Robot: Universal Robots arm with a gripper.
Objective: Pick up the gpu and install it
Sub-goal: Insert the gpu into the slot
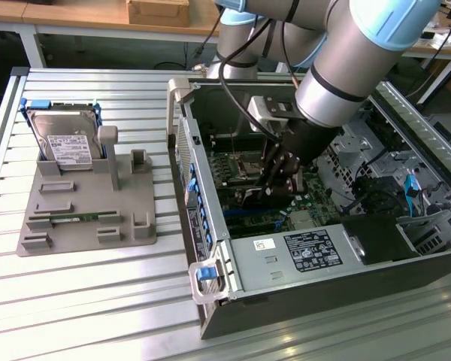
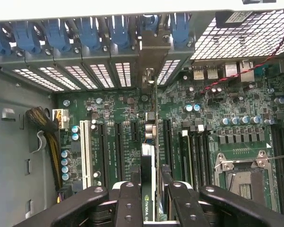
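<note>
Open PC case (image 1: 210, 248) lying on slatted tabletop (image 1: 98, 301). Motherboard (image 2: 217, 109) exposed inside. Pincer (image 2: 149, 198) lowered into case, pinching gpu (image 2: 148, 156) edge-on along top edge. Gpu standing upright over expansion slots, bracket (image 2: 150, 61) reaching rear slot openings. Judged light, stiff, fragile: best gripped on bare board edges, clear of components; squeezed gently, kept square to slot.
</note>
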